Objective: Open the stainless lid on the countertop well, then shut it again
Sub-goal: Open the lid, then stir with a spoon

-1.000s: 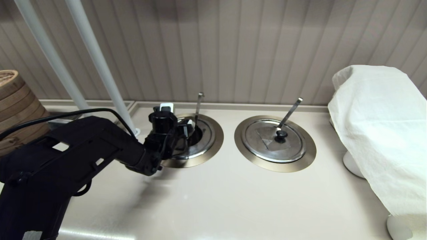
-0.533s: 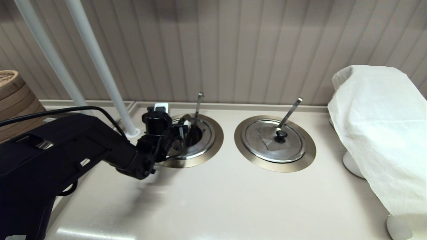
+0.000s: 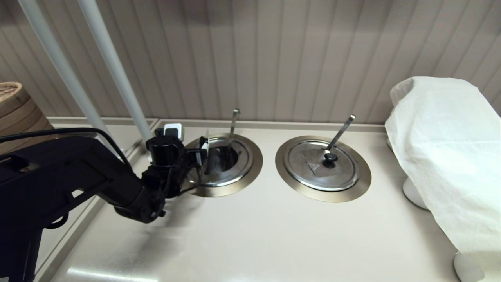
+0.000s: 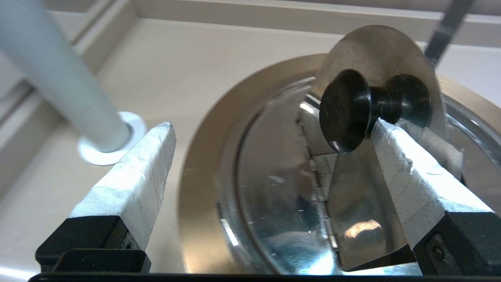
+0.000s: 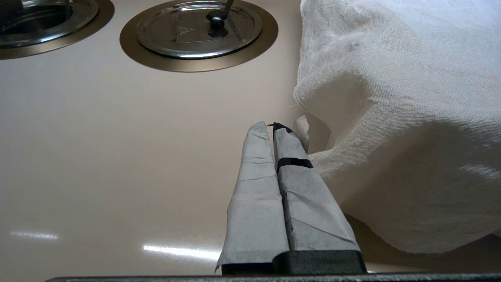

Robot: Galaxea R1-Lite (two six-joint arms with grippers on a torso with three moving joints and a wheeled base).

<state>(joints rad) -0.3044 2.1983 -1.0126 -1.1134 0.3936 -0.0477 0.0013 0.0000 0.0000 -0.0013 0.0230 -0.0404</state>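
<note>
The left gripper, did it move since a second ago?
Yes. The left gripper has slid to the robot's left, away from the countertop well toward the white pole. It is open beside the raised stainless lid.

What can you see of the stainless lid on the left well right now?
The stainless lid is shiny steel, hinged across its middle. Its knob half stands tipped up over the countertop well; the other half lies flat. One pad of the open left tool touches under the black knob. A thin ladle handle rises behind it.
</note>
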